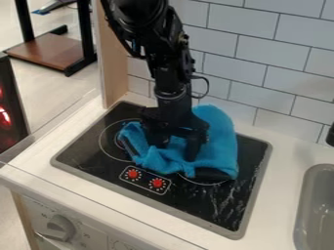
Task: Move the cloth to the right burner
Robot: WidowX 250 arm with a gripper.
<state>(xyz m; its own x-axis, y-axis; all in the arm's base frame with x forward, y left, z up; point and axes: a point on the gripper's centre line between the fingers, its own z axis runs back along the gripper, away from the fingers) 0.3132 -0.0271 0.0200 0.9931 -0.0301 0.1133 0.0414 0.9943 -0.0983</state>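
Note:
The gripper hangs down over the middle of the stove, open, its two fingers spread apart and touching down in the blue cloth. Blue fabric shows between them. The cloth lies crumpled from the left burner across to the right burner, bulging higher on its right side behind the gripper. It covers much of the right burner, whose front edge shows below it. Part of the left burner's ring is uncovered. The gripper hides the cloth's middle.
Two red knobs sit at the front of the black stovetop. A tiled wall rises behind, a wooden side panel stands at the back left, and a grey sink is at the right.

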